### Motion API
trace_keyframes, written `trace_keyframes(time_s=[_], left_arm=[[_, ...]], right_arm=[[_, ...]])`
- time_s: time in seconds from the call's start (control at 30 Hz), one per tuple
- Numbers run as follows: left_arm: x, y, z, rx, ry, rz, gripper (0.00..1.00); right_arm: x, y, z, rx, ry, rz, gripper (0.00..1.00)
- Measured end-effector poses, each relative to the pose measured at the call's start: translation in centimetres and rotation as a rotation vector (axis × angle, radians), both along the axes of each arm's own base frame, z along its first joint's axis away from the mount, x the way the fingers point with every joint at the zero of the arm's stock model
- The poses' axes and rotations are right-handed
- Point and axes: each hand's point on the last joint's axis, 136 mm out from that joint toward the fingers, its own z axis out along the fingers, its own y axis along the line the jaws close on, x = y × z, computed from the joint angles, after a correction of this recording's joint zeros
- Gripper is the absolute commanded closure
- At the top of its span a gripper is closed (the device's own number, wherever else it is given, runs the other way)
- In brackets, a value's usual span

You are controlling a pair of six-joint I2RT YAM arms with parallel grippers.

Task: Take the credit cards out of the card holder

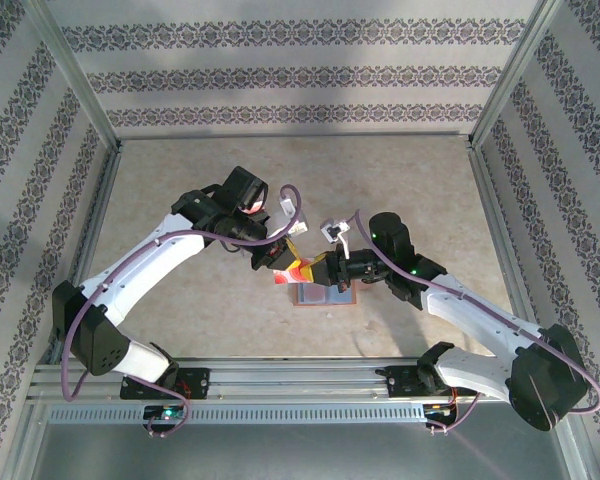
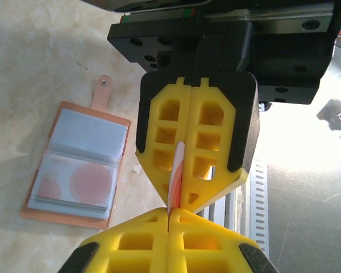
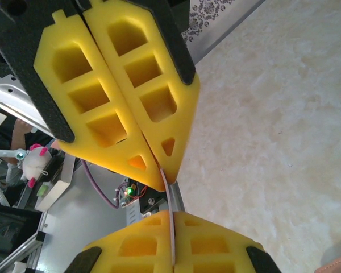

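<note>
Beige marbled table (image 1: 430,190), one open card holder (image 2: 79,165), one credit card (image 2: 176,182) clamped by left jaws and right jaws

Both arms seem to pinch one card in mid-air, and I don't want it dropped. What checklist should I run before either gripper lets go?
1. Grip of the left gripper on the credit card: ok, shut on its upper edge.
2. Grip of the right gripper on the same card: ok, shut on it.
3. Card out of the card holder: ok, held in the air apart from it.
4. Holder at rest: ok, lying open and flat on the table.
5. Card unbent between the two grips: cannot tell.
6. Other cards left in the sleeves: cannot tell, reddish shapes show through the lining.
</note>
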Motion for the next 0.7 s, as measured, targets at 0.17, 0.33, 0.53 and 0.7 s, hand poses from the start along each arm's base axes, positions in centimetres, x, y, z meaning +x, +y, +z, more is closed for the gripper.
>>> trace_keyframes(time_s=[0.17,0.33,0.53,0.7], left_arm=[[-0.1,0.1,0.0,-0.001,-0.012,-0.003,1.0],[0.3,1.0,-0.6,0.024,-0.084,0.037,1.0],[1.4,2.3,-0.3,0.029,-0.237,0.112,1.0],[4.3,3.9,0.3,0.033,-0.364,0.228,1.0]], right_arm=[[0.4,-0.1,-0.2,-0.011,-0.018,-0.018,0.73],[1.0,-0.8,0.2,-0.023,-0.043,-0.072,0.51],[1.8,-2.1,2.2,-0.006,-0.124,-0.165,0.44],[2.9,-3.1,2.1,-0.041,-0.127,-0.271,0.02]])
